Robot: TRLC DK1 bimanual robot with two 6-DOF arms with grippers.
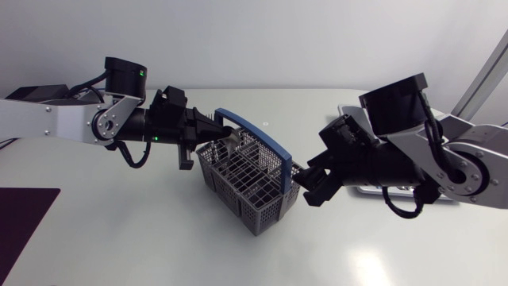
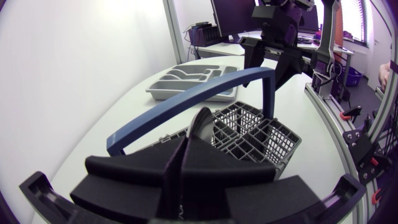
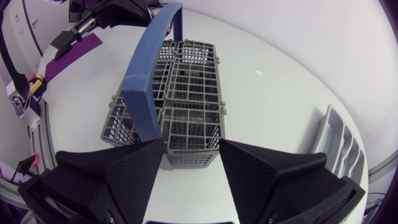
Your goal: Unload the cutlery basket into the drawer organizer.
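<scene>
1. Cutlery basket (image 1: pixel 252 191), grey mesh, sits mid-table (image 1: pixel 159 238) with its blue handle (image 1: pixel 255 132) arched over it. The drawer organizer (image 2: pixel 186 81) is well apart on the right arm's side, largely hidden under that arm in the head view.
2. Left gripper (image 2: pixel 185 142) is over one end of the basket, by the foot of the handle. Its fingers are pressed together on a dark utensil (image 2: pixel 202 121) whose end sticks out past the tips. What kind of utensil it is can't be told.
3. Right gripper (image 3: pixel 191 148) is at the opposite end, fingers wide apart, the basket's end wall just ahead between them. Contact is unclear.
4. Step, judged: drawing the utensil up out of its cell.
5. To do it well, pull straight along the cell so nothing snags the mesh.
6. The handle arches just ahead of the left gripper, so the exit should go to the side of it, not into it.
7. The basket looks light and could lift or slide with a jammed piece. The right gripper is well placed to brace that end.
8. The grip looks to be near the utensil's end, so it may swing. Carry it slowly, then lay it lengthwise in an organizer slot.
9. No other cutlery shows in the visible cells. Those behind the handle are hidden.
</scene>
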